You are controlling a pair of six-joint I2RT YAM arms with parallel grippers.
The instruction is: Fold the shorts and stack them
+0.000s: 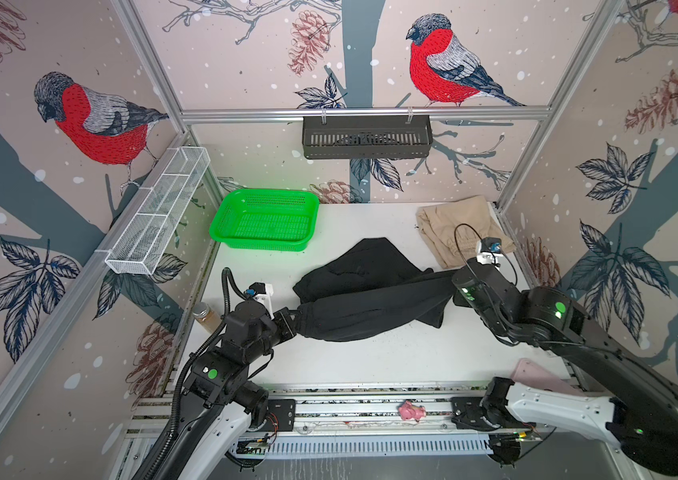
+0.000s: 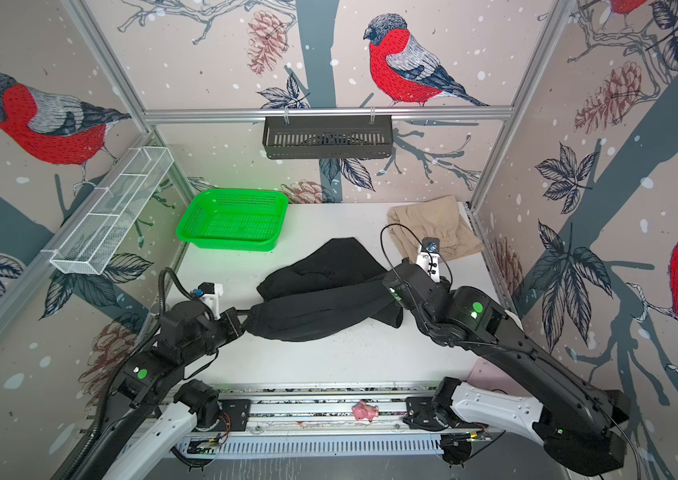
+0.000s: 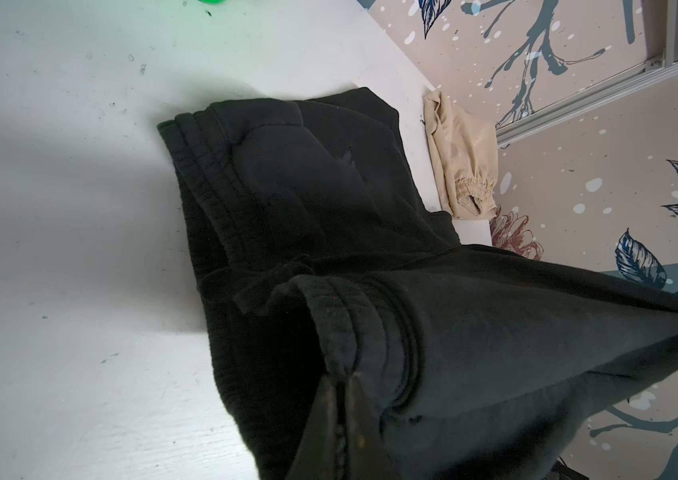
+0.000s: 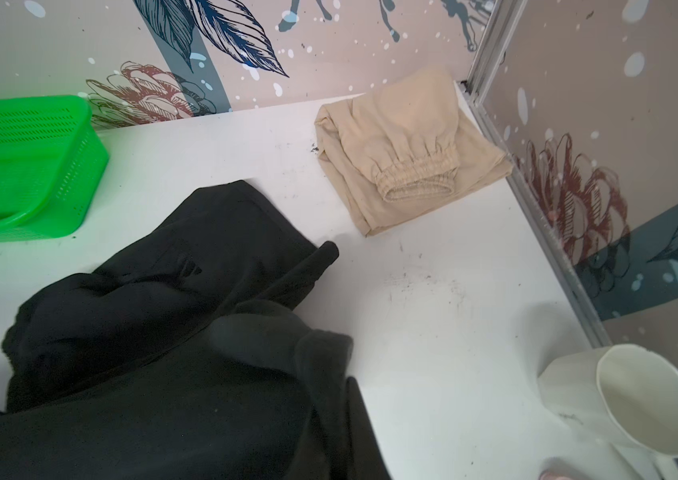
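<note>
Robot lab test cell, not a home. Aluminium frame bars (image 1: 364,111) box in a white tabletop (image 1: 370,365), and bird-print wall panels (image 1: 92,120) are slotted into the frame. The left arm (image 1: 221,374) and right arm (image 1: 578,345) are bolted to a slotted base rail (image 1: 350,417) at lower centre. Prop storage: a black slotted tray (image 1: 366,137) hung top centre, a white wire rack (image 1: 158,212) at upper left, a green basket (image 1: 264,220) mid-frame. A small pink item (image 1: 411,411) sits on the rail, possibly a toy, too small to tell.
</note>
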